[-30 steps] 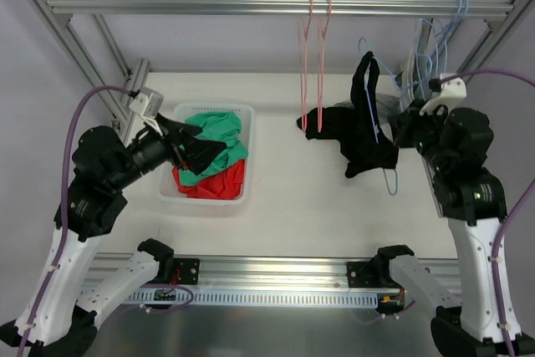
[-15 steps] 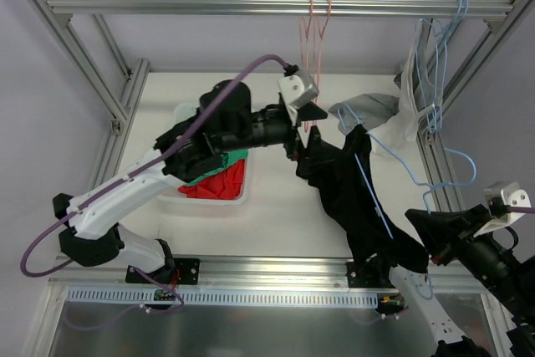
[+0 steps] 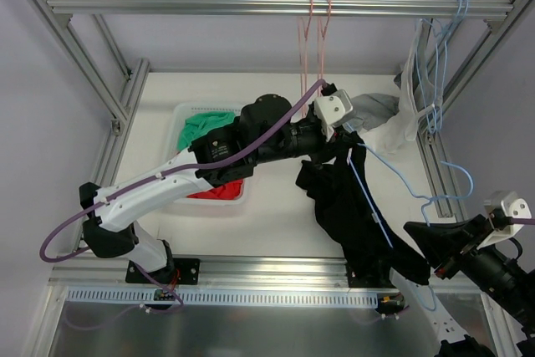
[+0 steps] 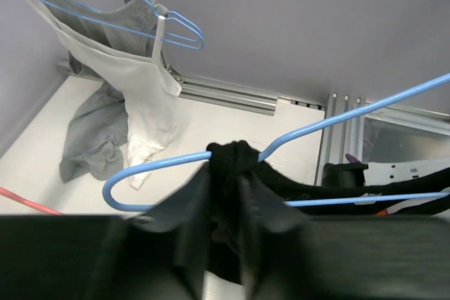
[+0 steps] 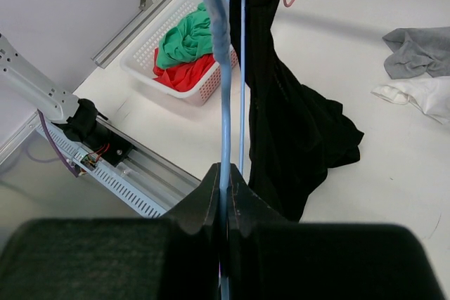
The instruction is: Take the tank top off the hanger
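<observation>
Matt blk cloth tank top (image 5: 281, 124), smooth blue hanger (image 5: 223, 103), wht plastic basket (image 3: 211, 107)

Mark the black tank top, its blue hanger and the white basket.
black tank top (image 3: 343, 206), top external view, middle of the draped fabric.
blue hanger (image 5: 223, 103), right wrist view, its straight wire.
white basket (image 3: 201, 107), top external view, far rim.
</observation>
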Motion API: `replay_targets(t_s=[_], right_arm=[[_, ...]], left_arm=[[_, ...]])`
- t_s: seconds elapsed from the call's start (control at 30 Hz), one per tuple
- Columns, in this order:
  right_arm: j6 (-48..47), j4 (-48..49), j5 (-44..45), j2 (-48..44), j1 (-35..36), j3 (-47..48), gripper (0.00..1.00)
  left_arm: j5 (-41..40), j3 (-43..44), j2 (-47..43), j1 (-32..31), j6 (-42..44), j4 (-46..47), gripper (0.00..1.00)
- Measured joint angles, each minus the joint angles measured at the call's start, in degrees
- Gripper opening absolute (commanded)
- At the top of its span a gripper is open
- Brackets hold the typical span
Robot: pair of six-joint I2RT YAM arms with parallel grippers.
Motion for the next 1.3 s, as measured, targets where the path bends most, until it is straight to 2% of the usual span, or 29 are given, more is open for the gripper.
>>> replay_targets(t_s=[0.03,0.13,0.2,0.23,0.3,0.4,0.43,0.5,0.57,0.63,0.8,0.87,1.07,1.13,1.2,1.27,1.3], right_arm=[[0.00,-0.02,0.02,0.00,0.04,-0.02,0.00],[-0.02,0.00,0.07,0.00,0.09,-0.46,0.00],[-0.07,0.02,0.37,0.00,0.11,-1.18,0.00],[-0.09,0.04,0.46,0.00,0.11,-1.64,0.00],[-0.13,0.11,0.48,0.00,0.13,-2.45,0.00],[-0.13,0.22,0.24,0.00,0.15,-3.17,0.00],[-0.13,0.28,0.04,0.00,0.17,-3.23,0.00],[-0.13,0.72,-0.28,0.00,0.20,-3.23,0.00],[-0.13,1.27,-0.39,0.00,0.22,-3.26,0.00],[-0.13,1.60,-0.52,0.00,0.22,-3.37,0.00],[-0.55,2.08,-0.66,-0.15,0.24,-4.17,0.00],[-1.70,2.56,-0.98,-0.81,0.24,-5.60,0.00],[-6.10,2.86,-3.56,-5.57,1.62,-9.44,0.00],[-7.67,3.19,-5.11,-7.74,3.17,-9.05,0.00],[-8.72,4.83,-7.26,-9.77,4.33,-8.55,0.00],[-8.81,9.66,-8.85,-12.61,4.94,-9.31,0.00],[-8.33,12.37,-8.85,-13.97,5.01,-10.56,0.00]], left_arm=[[-0.17,-0.26,-0.20,-0.02,-0.20,0.13,0.03],[-1.22,-1.27,-0.76,-0.02,0.07,0.22,0.00],[-1.70,-2.25,-1.38,-0.02,0.24,0.26,0.21],[-2.12,-2.91,-1.81,-0.02,0.28,0.33,0.28],[-2.91,-4.15,-2.80,-0.02,0.20,0.31,0.32],[-3.06,-5.57,-4.35,0.00,-0.24,0.31,0.04],[-3.08,-5.70,-4.68,-0.02,-0.28,0.31,0.00],[-3.08,-5.81,-5.05,-0.02,-0.07,0.39,0.00],[-3.10,-5.90,-5.22,-0.02,-0.09,0.68,0.08],[-3.08,-6.03,-5.25,-0.02,-0.17,1.03,0.00],[-4.94,-6.32,-5.35,-0.02,-0.48,1.27,0.00],[-9.90,-6.62,-5.81,-0.22,-1.73,1.27,0.00],[-36.02,-9.35,-11.26,-0.50,-7.82,0.81,0.00],[-40.57,-9.99,-14.14,-0.50,-9.18,0.85,0.00],[-40.33,-10.16,-16.83,-0.50,-9.81,1.07,0.00],[-35.43,-11.08,-19.26,-0.55,-9.88,1.97,0.00],[-30.47,-12.63,-20.94,-0.52,-9.73,2.93,0.00]])
